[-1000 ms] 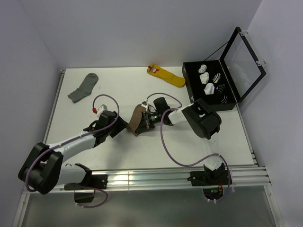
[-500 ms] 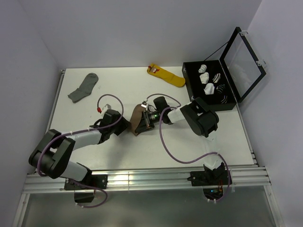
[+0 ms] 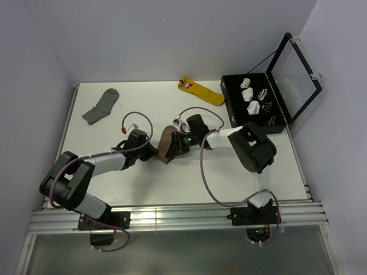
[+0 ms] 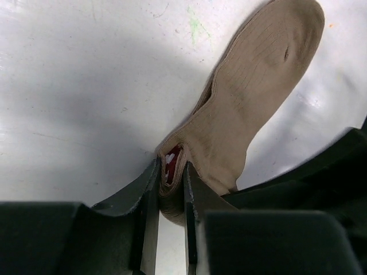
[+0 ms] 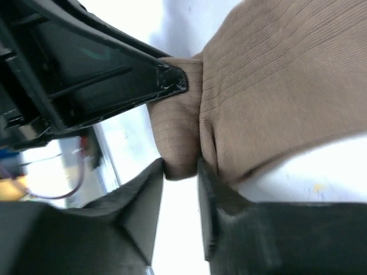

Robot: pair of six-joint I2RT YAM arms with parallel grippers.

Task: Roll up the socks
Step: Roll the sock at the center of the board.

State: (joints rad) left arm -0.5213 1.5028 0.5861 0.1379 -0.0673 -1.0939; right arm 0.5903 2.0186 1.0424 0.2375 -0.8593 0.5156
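Observation:
The tan-brown sock [image 3: 165, 146] lies near the table's middle, between both grippers. In the left wrist view the sock [image 4: 252, 97] stretches away, and its cuff end, showing red and white inside, is pinched between my left gripper's [image 4: 171, 180] jaws. My left gripper [image 3: 155, 153] is shut on the sock from the left. My right gripper [image 3: 172, 150] is opening at a fold of the same sock [image 5: 269, 86], on the right. The two grippers nearly touch.
A plain grey sock [image 3: 101, 106] lies at the far left. A yellow sock with a red tag [image 3: 202, 91] lies at the back. An open black box [image 3: 252, 103] with rolled socks stands at the right, its lid [image 3: 295, 69] raised.
My left gripper has moved right to the sock's near end and shut on it. My right gripper has stayed on the sock, shifting slightly.

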